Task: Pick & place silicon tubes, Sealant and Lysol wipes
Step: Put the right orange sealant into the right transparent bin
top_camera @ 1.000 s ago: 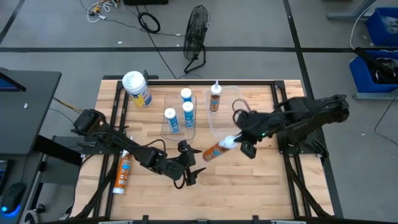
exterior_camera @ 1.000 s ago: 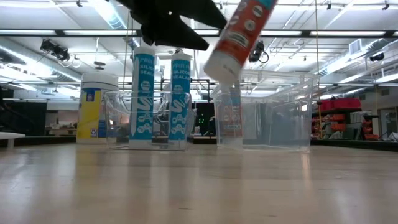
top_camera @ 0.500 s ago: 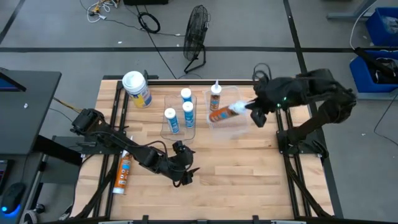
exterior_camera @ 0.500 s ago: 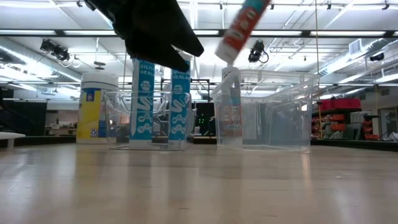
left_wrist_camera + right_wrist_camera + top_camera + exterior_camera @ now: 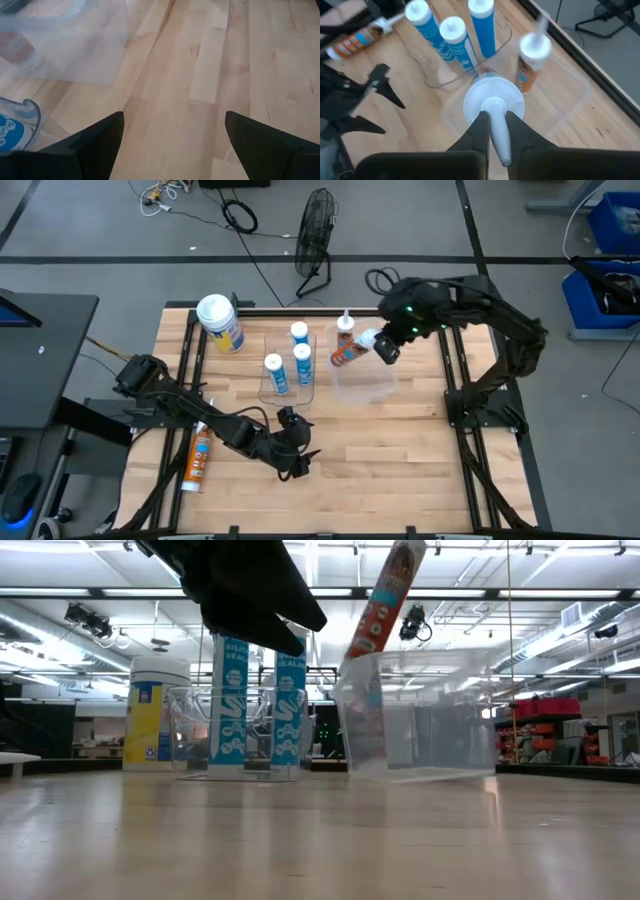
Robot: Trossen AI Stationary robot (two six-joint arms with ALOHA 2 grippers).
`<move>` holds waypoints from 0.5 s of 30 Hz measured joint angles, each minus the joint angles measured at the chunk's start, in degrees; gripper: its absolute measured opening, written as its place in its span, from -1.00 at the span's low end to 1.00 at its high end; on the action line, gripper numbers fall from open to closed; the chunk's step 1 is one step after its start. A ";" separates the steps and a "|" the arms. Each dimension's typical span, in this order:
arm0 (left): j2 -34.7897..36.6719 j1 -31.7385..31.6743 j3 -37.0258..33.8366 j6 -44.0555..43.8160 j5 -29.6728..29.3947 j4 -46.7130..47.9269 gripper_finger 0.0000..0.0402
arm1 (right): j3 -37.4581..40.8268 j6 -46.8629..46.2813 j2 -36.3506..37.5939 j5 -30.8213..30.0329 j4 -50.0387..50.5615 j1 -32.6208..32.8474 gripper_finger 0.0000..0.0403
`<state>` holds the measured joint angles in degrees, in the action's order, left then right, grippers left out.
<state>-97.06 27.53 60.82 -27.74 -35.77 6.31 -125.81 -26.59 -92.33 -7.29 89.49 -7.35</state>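
1. Right gripper, clamped on the orange sealant tube, has swung over the clear bin since a second ago.
2. Left gripper stays spread, low over the table.
3. Lysol wipes sit at the back-left corner.

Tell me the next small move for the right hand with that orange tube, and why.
Probably lower it straight down and stand it up before letting go. The right hand grips the orange sealant tube by its nozzle, tilted above the clear bin, beside the orange tube already standing there. The left hand waits open over the table.
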 joint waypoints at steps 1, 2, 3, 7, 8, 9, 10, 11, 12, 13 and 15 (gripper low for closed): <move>0.00 0.00 0.00 0.37 0.00 0.02 0.76 | -0.01 0.69 -0.65 0.35 0.06 -0.48 -0.89; 0.00 0.00 0.00 0.99 0.02 0.04 0.76 | -0.01 1.27 -1.39 0.52 0.31 -1.01 -0.89; 0.00 0.00 0.00 1.21 0.00 0.02 0.76 | 0.01 1.80 -2.27 0.90 0.71 -1.51 -0.89; 0.00 -0.02 0.00 1.34 0.00 -0.03 0.76 | 0.16 2.64 -4.82 2.62 0.36 -2.83 -0.89; 0.00 -0.11 0.00 1.35 0.00 -0.04 0.76 | 0.16 2.73 -5.01 2.81 0.26 -3.10 -0.89; 0.00 -0.19 0.00 1.35 0.00 -0.02 0.76 | 0.16 3.09 -5.13 3.25 0.32 -3.38 -0.89; 0.00 -0.31 0.00 1.35 0.00 0.00 0.76 | 0.14 3.49 -5.25 3.63 0.51 -3.69 -0.89; 0.00 -0.39 0.00 1.37 0.01 -0.03 0.76 | 0.14 3.77 -5.43 3.85 0.66 -4.11 -0.89; 0.00 -0.47 0.00 1.43 0.00 -0.04 0.76 | 0.14 4.02 -5.63 3.79 0.66 -4.63 -0.89; 0.00 -0.66 0.00 1.50 0.00 -0.04 0.76 | 0.17 4.21 -5.78 3.62 0.65 -5.19 -0.89; 0.00 -1.01 0.00 1.83 0.02 -0.04 0.76 | 0.78 4.53 -5.80 3.27 0.45 -6.08 -0.89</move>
<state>-97.06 26.52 60.82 -25.91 -35.75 6.27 -125.03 -22.06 -98.13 -4.02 89.94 -13.43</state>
